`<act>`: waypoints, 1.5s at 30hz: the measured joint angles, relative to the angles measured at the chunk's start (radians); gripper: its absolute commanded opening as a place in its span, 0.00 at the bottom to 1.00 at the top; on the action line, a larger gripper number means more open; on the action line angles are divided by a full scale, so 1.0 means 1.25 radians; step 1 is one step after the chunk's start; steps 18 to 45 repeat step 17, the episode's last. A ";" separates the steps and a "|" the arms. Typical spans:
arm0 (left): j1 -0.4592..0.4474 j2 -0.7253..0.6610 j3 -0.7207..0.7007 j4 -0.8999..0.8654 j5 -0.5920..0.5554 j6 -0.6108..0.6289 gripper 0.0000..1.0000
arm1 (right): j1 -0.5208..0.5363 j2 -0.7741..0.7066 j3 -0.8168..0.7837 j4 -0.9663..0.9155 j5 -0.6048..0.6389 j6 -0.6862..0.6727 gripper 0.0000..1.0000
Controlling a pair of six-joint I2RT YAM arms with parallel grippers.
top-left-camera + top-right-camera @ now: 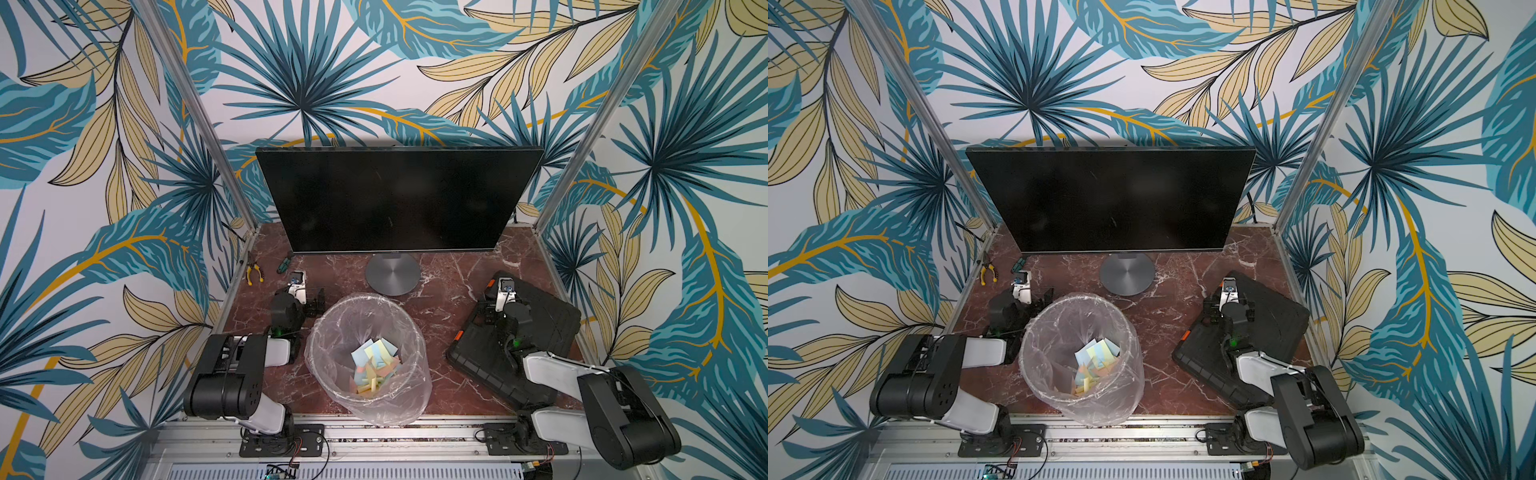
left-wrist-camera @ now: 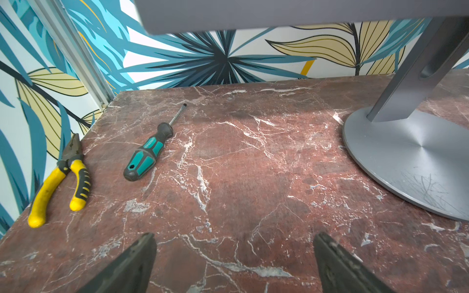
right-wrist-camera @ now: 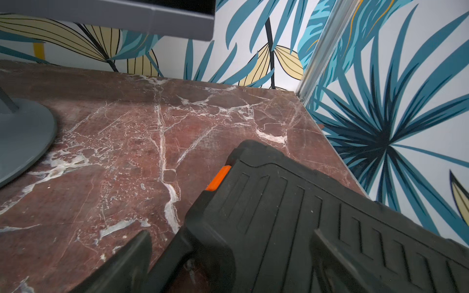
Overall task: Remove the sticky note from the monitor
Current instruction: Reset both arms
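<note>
While both arms are reaching in from the front, the monitor (image 1: pixel 395 199) (image 1: pixel 1108 199) is standing at the back of the desk (image 1: pixel 457 299) in both top views. Its dark screen is facing the arms, and its round grey base (image 1: pixel 392 274) is sitting on the red-brown marble-patterned surface. Just in front of the base, a bin (image 1: pixel 399 399) lined with clear plastic is holding a heap of pastel sticky notes (image 1: pixel 376 357). A black ribbed case (image 1: pixel 552 316) is lying flat under the right arm (image 1: pixel 615 407), and the left arm (image 1: pixel 232 374) is bending beside the bin. Teal and yellow palm-leaf wallpaper (image 1: pixel 299 83) is covering the walls, with aluminium posts (image 1: pixel 193 104) rising at the back corners.

From the left wrist, the left fingers (image 2: pixel 132 266) are spreading wide over bare marble, grasping nothing. A teal-and-black screwdriver (image 2: pixel 147 152) is lying beside yellow-handled pliers (image 2: pixel 63 172). White lettering on the screwdriver handle is showing too small to read. The monitor's slim neck (image 2: pixel 418 76) is leaning up from the base.

From the right wrist, the right fingers (image 3: pixel 127 261) are likewise gaping apart and empty. One is hanging above the marble, the other above the case, whose orange latch (image 3: pixel 218 177) is showing at its edge.
</note>
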 measured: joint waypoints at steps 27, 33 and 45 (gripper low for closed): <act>-0.007 0.000 0.004 -0.016 -0.013 0.002 1.00 | -0.075 0.147 0.074 0.097 -0.113 0.026 0.99; -0.007 0.000 0.004 -0.016 -0.013 0.002 1.00 | -0.075 0.147 0.074 0.097 -0.113 0.026 0.99; -0.007 0.000 0.004 -0.016 -0.013 0.002 1.00 | -0.075 0.147 0.074 0.097 -0.113 0.026 0.99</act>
